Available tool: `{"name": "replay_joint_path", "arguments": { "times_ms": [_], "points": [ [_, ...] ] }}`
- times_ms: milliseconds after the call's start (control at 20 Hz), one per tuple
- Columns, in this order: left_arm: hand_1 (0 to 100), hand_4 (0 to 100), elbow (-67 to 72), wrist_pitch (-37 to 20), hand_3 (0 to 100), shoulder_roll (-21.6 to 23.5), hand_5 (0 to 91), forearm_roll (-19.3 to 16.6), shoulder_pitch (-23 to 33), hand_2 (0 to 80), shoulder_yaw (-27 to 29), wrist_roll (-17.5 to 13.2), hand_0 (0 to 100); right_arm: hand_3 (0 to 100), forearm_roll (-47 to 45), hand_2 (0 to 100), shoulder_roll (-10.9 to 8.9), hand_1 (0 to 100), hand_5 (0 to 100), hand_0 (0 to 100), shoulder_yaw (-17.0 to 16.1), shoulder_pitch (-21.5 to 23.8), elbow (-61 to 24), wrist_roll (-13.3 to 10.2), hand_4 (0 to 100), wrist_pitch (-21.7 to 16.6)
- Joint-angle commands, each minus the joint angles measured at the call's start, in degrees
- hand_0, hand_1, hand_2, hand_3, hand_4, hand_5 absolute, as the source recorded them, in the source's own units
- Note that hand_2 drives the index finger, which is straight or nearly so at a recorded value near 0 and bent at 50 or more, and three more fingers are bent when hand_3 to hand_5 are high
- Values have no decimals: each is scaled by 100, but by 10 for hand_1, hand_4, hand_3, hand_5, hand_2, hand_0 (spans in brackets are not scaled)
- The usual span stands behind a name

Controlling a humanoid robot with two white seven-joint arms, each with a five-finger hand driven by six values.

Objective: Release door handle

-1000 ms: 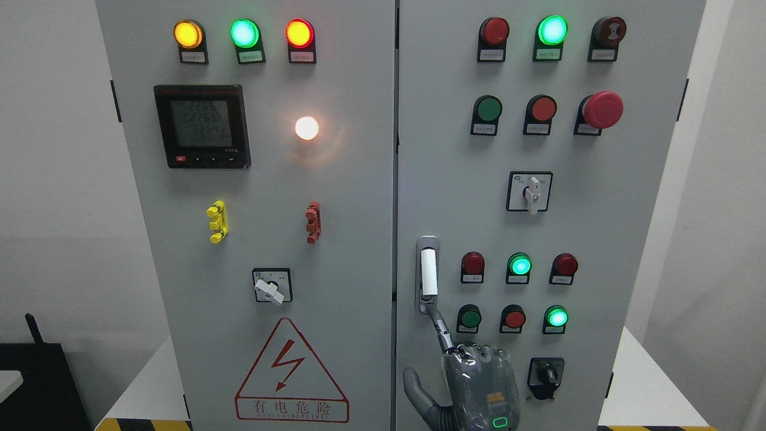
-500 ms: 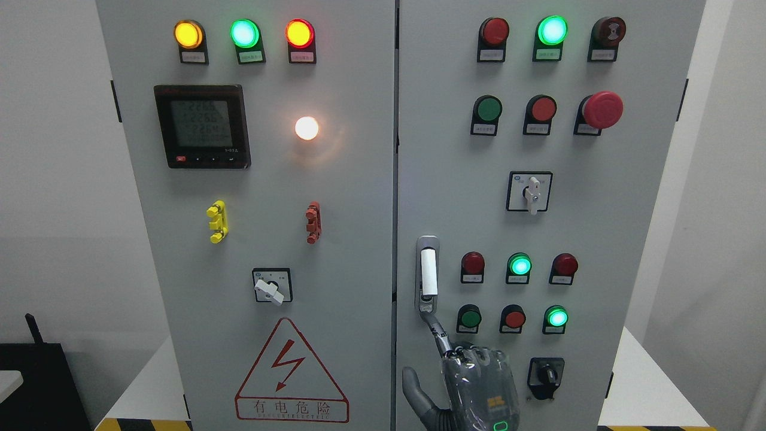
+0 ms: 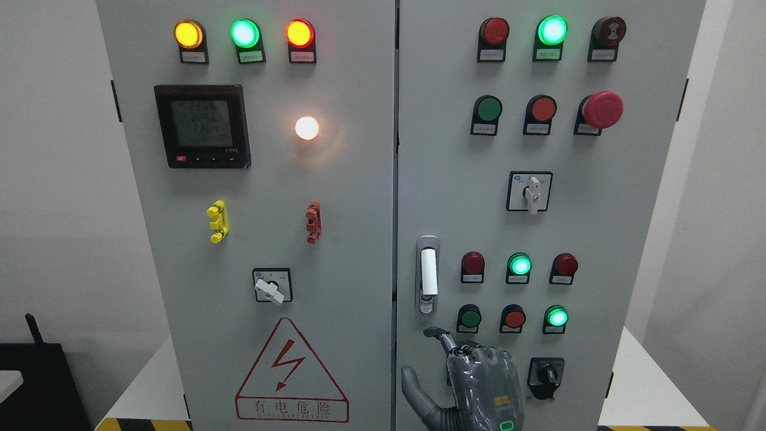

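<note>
My hand (image 3: 479,383) below the door handle (image 3: 427,274), apart from it.

The handle sits upright at the left edge of the right door (image 3: 628,239), beside the seam with the left door (image 3: 353,239). Push buttons (image 3: 514,290) lie to its right, a rotary switch (image 3: 545,376) just right of my hand.

A grey two-door electrical cabinet (image 3: 335,209) fills the view, studded with lit indicator lamps and push buttons. On the right door sits a vertical door handle (image 3: 427,274). Just below it, clear of the handle, the robot's right hand (image 3: 473,377) hovers with its index finger (image 3: 441,336) extended and thumb spread.
</note>
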Motion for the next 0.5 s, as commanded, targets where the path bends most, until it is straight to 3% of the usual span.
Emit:
{"name": "replay_joint_path", "arguments": {
  "times_ms": [0, 250, 450],
  "points": [
    [389, 0, -53, -3, 0, 0, 0, -158, 1, 0, 0, 4, 120, 1000, -58, 986, 7, 201, 1000, 340, -11, 3, -39, 56, 1000, -2],
    [389, 0, -53, -3, 0, 0, 0, -158, -8, 0, 0, 4, 120, 1000, -49, 1000, 7, 207, 1000, 335, -11, -14, -119, 56, 1000, -2],
    [389, 0, -53, -3, 0, 0, 0, -158, 1, 0, 0, 4, 120, 1000, -49, 1000, 7, 298, 1000, 318, -11, -14, -154, -5, 1000, -2]
  ]
}}
